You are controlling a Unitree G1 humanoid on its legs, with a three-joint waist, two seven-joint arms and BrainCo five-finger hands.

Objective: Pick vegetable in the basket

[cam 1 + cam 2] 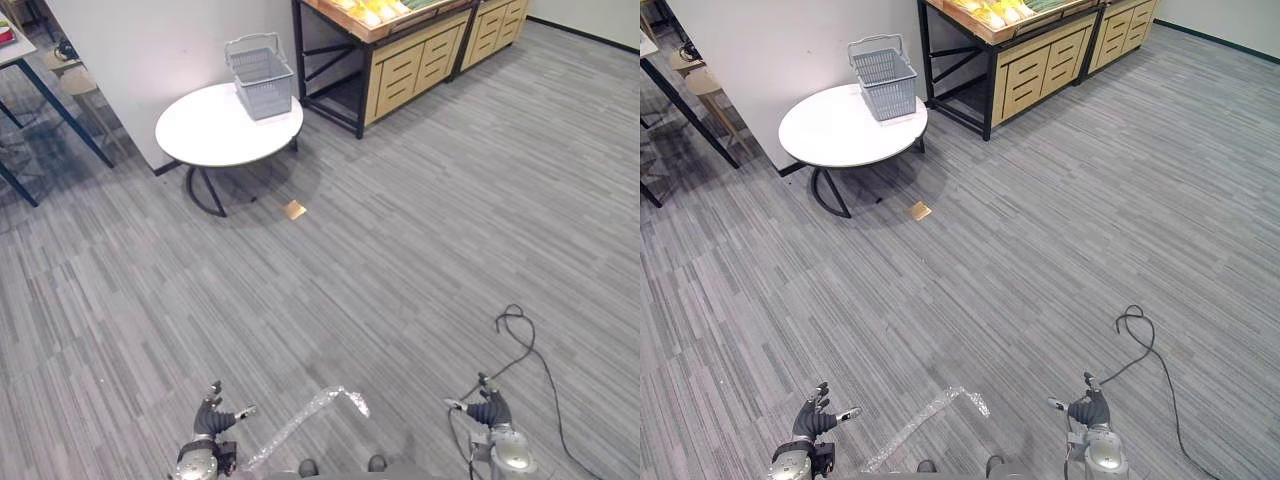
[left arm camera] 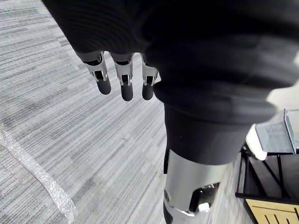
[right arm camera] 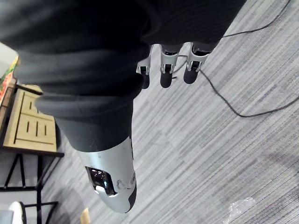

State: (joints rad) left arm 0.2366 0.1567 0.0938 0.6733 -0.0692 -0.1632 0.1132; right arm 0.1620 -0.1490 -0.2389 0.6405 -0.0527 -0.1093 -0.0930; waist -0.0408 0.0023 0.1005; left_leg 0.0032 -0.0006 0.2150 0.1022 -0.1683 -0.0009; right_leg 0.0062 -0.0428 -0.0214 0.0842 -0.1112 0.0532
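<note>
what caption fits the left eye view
Grey basket on round white table far ahead; left hand and right hand open.

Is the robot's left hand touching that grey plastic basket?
Apart. The left eye view shows grey floor between the left hand and the grey plastic basket.

Round white table ahead, grey floor all around me.

The table (image 1: 205, 135) stands ahead on my left, and a grey plastic basket (image 1: 260, 72) sits upright at its far edge. On the striped floor (image 1: 420, 230), a small tan scrap (image 1: 294, 209) lies just in front of the table, and a crinkled clear plastic strip (image 1: 300, 424) lies close below me. Past the table, a wooden stand (image 1: 405, 62) carries yellow produce (image 1: 365, 12) on top.
</note>
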